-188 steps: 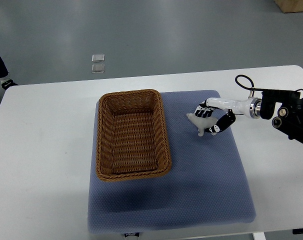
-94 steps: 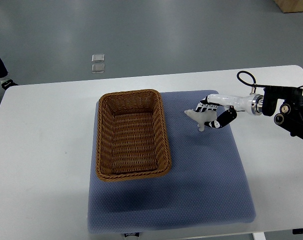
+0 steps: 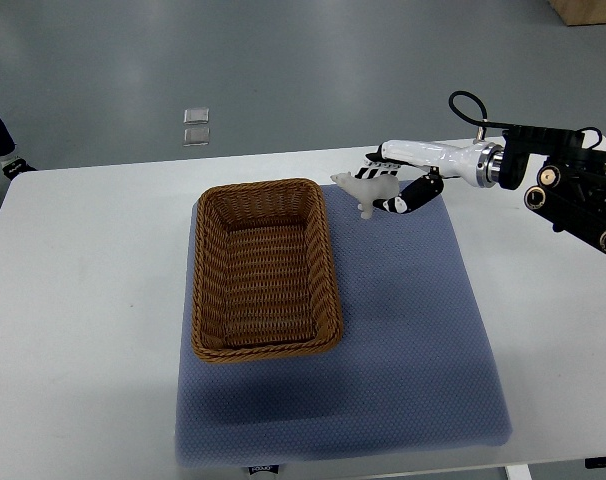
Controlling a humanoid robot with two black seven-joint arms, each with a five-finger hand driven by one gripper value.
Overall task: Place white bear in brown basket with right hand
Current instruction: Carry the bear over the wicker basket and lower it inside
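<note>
- The robot's right hand point(image 3: 391, 186), white with black finger segments, has its fingers curled around the small white toy bear point(image 3: 362, 187) and holds it clear of the surface.
- The white toy bear sits just beyond the upper right corner of the brown woven wicker basket point(image 3: 266, 268), outside its rim, its head end pointing toward the basket.
- The right arm, a white forearm joined to a black wrist assembly with a looped black cable, runs away from the basket to the picture's right edge.
- The rectangular basket lies on the left part of a blue-grey padded mat point(image 3: 403, 350), with nothing visible inside it.
- The mat rests on a white table point(image 3: 83, 330), which extends well to the left of the basket.
</note>
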